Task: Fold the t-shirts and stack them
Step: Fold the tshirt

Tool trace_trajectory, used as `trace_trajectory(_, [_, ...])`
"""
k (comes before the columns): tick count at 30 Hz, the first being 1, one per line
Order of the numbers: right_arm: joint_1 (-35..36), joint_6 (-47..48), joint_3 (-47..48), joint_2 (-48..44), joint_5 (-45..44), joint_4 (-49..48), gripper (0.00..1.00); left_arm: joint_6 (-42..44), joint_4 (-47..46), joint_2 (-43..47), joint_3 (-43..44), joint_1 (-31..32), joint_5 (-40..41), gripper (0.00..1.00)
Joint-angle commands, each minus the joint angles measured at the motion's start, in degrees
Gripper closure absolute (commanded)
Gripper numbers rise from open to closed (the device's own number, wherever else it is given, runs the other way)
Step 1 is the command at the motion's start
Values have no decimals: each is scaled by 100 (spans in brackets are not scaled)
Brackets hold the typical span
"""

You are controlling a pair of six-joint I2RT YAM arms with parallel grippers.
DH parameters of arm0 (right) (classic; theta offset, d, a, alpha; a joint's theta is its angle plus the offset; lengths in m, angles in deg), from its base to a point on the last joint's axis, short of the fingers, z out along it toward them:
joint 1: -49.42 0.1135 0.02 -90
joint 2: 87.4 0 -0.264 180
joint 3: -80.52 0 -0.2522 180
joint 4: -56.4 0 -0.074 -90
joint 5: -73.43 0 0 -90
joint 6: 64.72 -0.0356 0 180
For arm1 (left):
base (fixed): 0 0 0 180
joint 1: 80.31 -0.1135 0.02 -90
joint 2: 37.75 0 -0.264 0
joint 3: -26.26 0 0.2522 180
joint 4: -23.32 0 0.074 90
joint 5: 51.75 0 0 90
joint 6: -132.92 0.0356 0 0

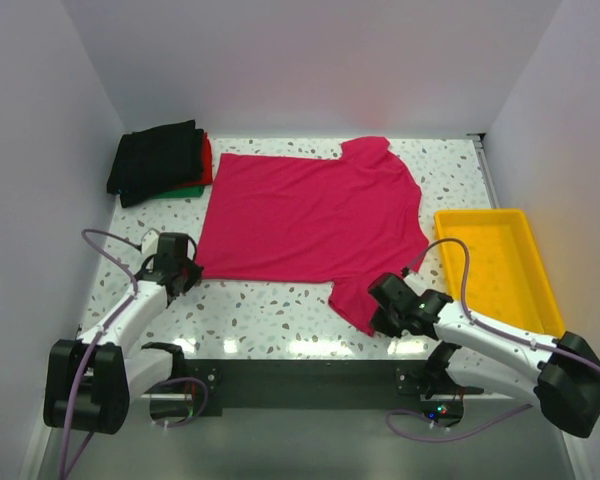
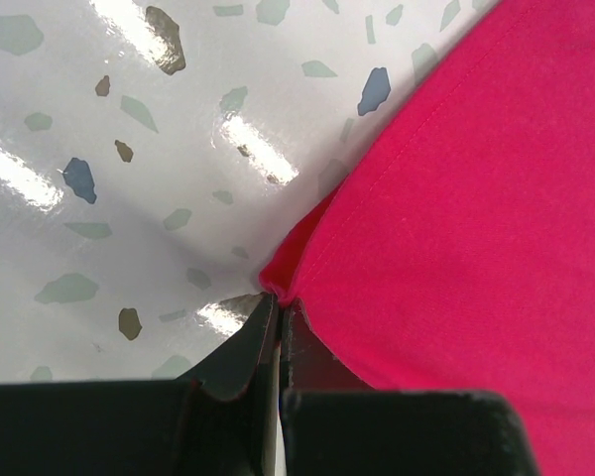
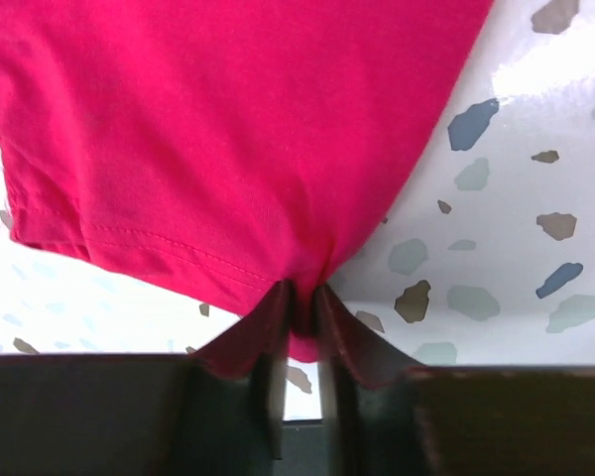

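Note:
A magenta-pink t-shirt (image 1: 310,215) lies spread flat across the middle of the table. My left gripper (image 1: 186,268) is shut on its near left hem corner (image 2: 278,283), down at the table. My right gripper (image 1: 377,312) is shut on the near sleeve (image 3: 307,297), which is bunched between the jaws. A stack of folded t-shirts (image 1: 160,160), black on top with red and green edges showing, sits at the far left corner.
A yellow plastic tray (image 1: 495,265) stands at the right side of the table. White walls close in the table on the left, back and right. A dark base bar (image 1: 300,380) runs along the near edge between the arms.

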Motion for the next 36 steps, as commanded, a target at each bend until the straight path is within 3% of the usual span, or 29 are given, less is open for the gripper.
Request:
trace_trajectory(1, [46,-265,-184,34,-349,212,82,151,-128,23,-93,-55,173,100])
trace_trajectory(3, [46,-230,-61,-309,-447,606,91,178,-58,75,-66,-55,321,100])
trace_trajectory(11, [46,25,545,-2091,-598,2373,100,178,470,515,13,-55,586,100])
trace_trajectory(24, [46,394,1143,-3307,-306,3510,100,-86,1271,1763,-181,-55,815,100])
trace_trajectory(27, [46,946,1362,-2870,-185,2800,100,159,735,1553,-85,-55,508,100])
trace_trajectory(34, [-85,2334,2530,74,-315,1244,100,354,189,-379,1154,-20,217,100])
trace_trajectory(36, [-635,2800,2847,830,-36,866,100,327,49,-977,1548,41,182,100])
